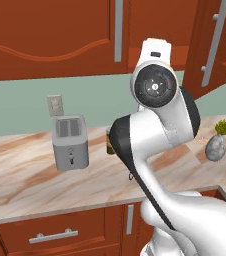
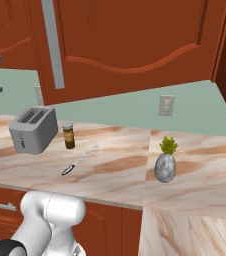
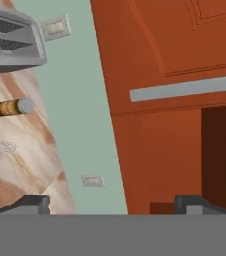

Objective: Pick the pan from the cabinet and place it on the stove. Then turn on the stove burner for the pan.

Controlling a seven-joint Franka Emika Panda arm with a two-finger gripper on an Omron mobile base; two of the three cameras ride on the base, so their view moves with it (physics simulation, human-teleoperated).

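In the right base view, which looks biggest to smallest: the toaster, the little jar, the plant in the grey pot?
1. Toaster
2. Potted plant
3. Jar
The plant stands somewhat nearer the camera, which flatters it.

- You have the cabinet [image 3: 175,60] ahead of the gripper [image 3: 112,204]: reddish-brown wood, a grey bar handle [image 3: 185,88].
- The wall [image 3: 85,125] beside it is pale green.
- The counter [image 2: 115,165] below the gripper is cream marble with tan veins.
- On it: a silver-grey toaster [image 2: 33,129], a brown jar [image 2: 69,135] with a grey lid, and a speckled grey vase [image 2: 165,167] with green leaves.
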